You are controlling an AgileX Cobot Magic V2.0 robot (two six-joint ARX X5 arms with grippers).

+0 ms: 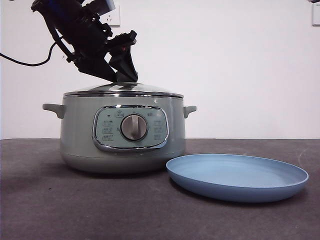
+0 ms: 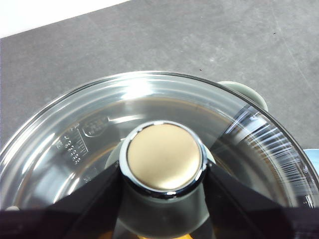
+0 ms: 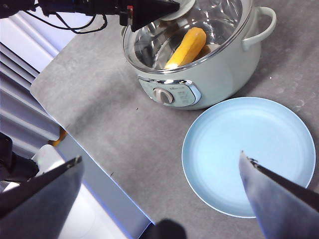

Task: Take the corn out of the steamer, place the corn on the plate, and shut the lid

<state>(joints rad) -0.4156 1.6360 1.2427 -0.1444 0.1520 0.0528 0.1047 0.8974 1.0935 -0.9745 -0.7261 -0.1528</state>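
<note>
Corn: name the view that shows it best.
The right wrist view: the corn lies visible through the lid. Left wrist view shows only an orange glimpse beneath the knob; front view hides it inside the steamer.

Left tool [image 2: 162,209] clamped; right tool [image 3: 159,199] spread wide.

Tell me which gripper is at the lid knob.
The left gripper: its jaws sit either side of the lid's knob on the steamer. The right gripper hangs open above the plate.

Corn [image 3: 187,47] inside steamer [image 3: 219,74] — plate [image 3: 249,154] beside.
</note>
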